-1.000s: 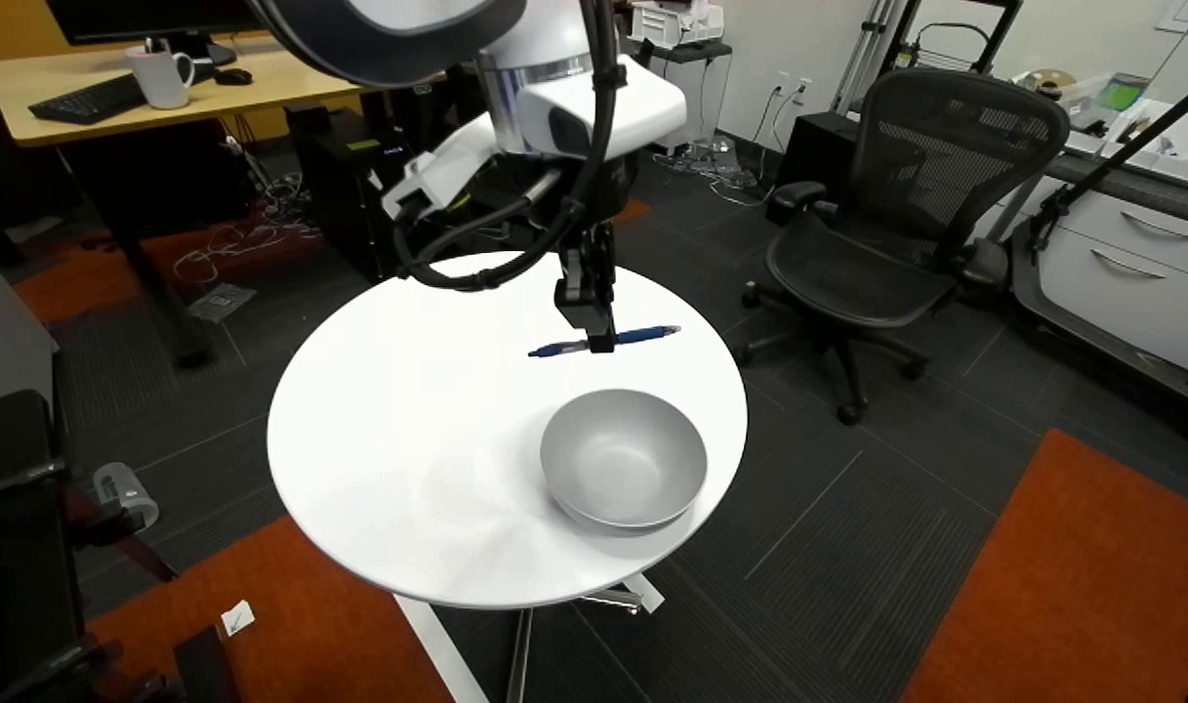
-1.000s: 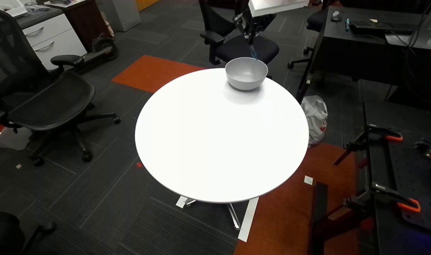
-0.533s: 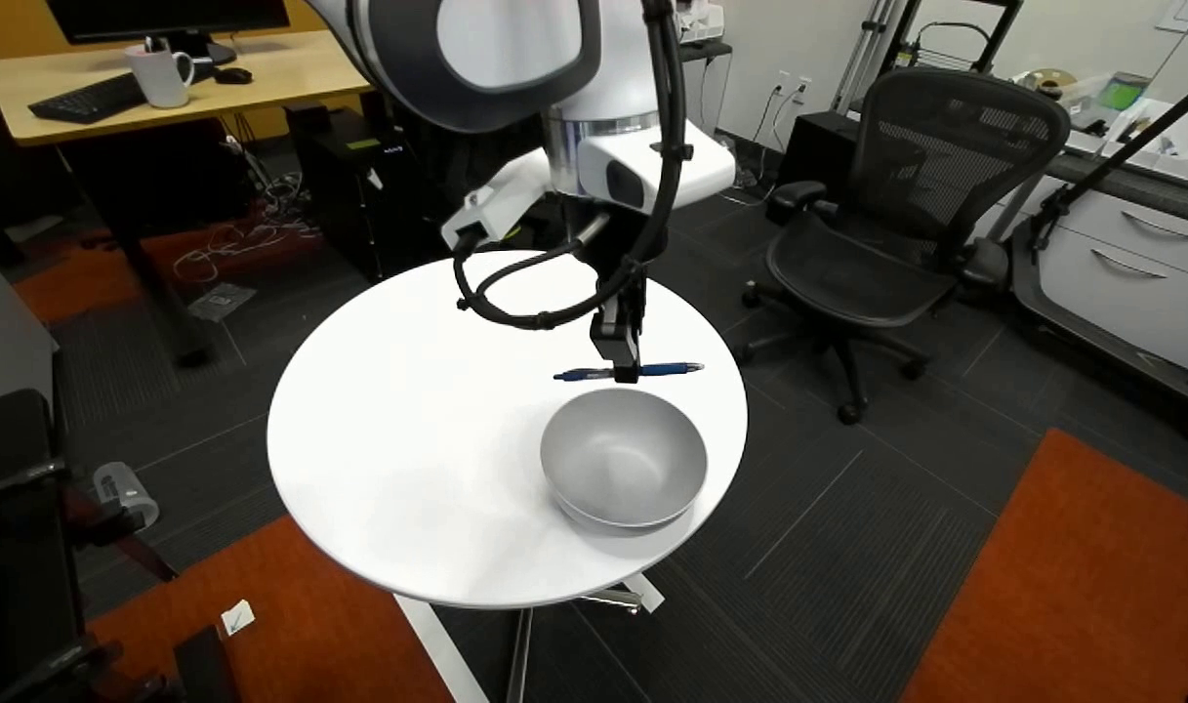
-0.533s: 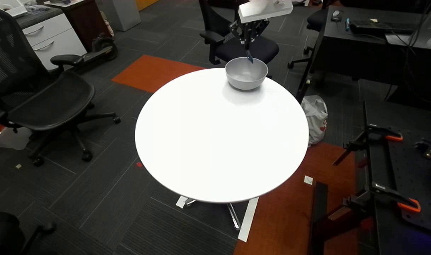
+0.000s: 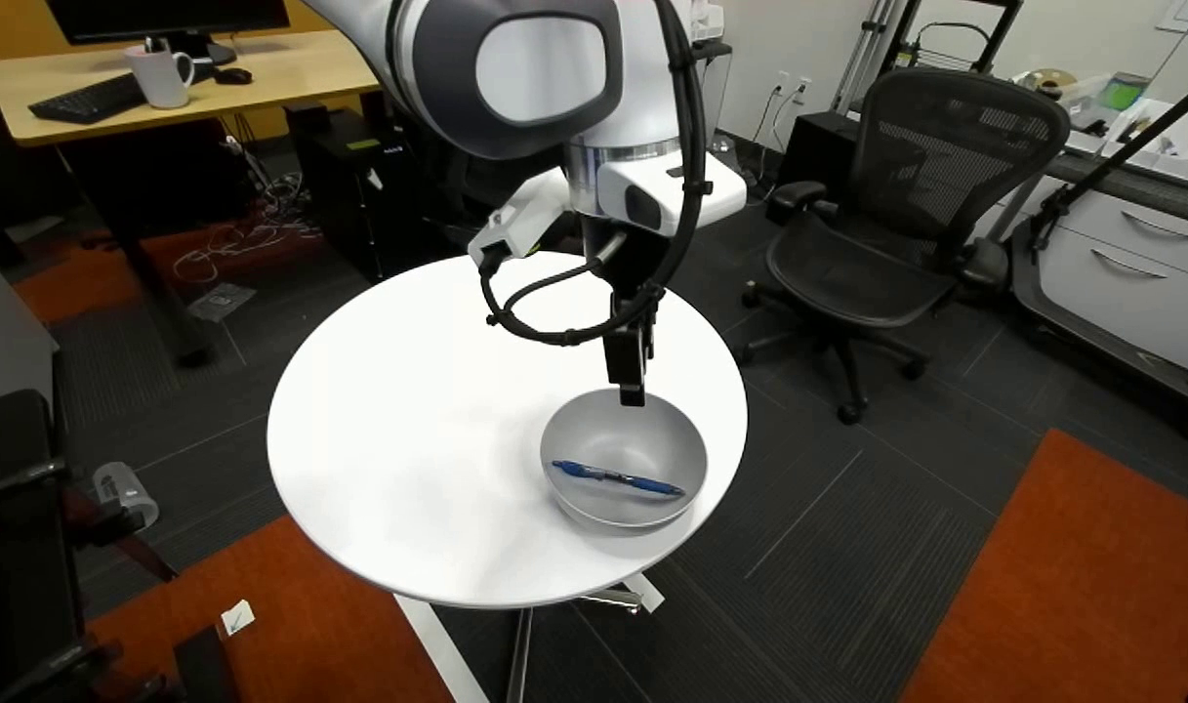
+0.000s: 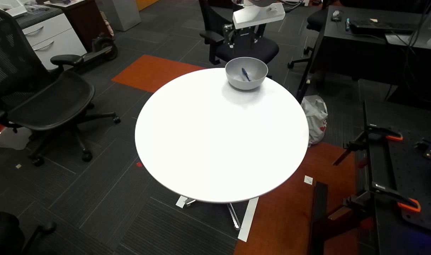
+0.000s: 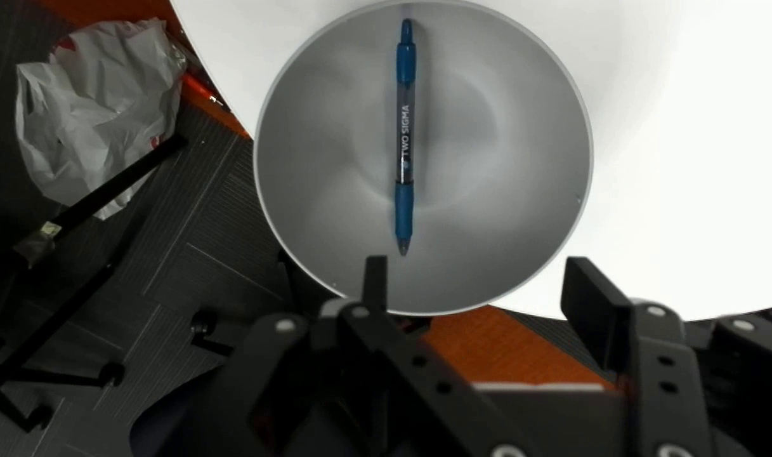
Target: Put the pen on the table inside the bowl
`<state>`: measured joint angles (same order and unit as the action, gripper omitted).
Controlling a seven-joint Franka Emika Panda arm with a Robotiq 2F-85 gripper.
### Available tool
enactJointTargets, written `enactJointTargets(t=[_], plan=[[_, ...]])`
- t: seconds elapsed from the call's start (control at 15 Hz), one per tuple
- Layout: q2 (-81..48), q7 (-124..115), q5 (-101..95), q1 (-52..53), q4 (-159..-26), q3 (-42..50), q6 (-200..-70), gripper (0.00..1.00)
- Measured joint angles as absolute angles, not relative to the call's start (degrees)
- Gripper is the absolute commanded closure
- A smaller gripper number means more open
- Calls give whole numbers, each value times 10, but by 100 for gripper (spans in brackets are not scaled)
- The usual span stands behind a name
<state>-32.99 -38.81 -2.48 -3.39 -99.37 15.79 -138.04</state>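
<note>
- Pen (image 7: 405, 139), wrist view: lies inside the bowl (image 7: 541, 158), only slightly to one side of the floor's centre, both ends within the rim, tip toward my gripper (image 7: 474, 273). Which parts of it touch the curved wall I cannot tell.
- Fingers (image 7: 598, 311): spread wide, holding nothing. In an exterior view, a strip of the black chair seat (image 6: 243, 52) shows between them and the bowl, so I read them as above the rim and apart from it.
- Step in hand, as I judge it: the placing looks complete; what remains is a clean withdrawal.
- Recommended path: I should raise the gripper straight up, slowly and evenly, without turning the wrist, and travel sideways only once well above the rim.
- Finger setting: I would leave the spread alone during the lift; narrowing it this near the rim gains nothing.
- Principal hazard: the bowl sits near the edge of the round table (image 5: 408, 420), so a sideways brush could slide or tip it, pen included.
- Depth caution: in an exterior view, one fingertip (image 5: 633, 396) overlaps the bowl's far rim in outline; I would consult the wrist view too.
</note>
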Motion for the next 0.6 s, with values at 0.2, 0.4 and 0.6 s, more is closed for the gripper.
enactJointTargets(t=[0.2, 0.4, 0.6], plan=[[-330, -387, -15, -38, -991, 158, -1380, 0], [-330, -387, -2, -43, -991, 156, -1380, 0], [-330, -375, 12, -49, -990, 149, -1380, 0]])
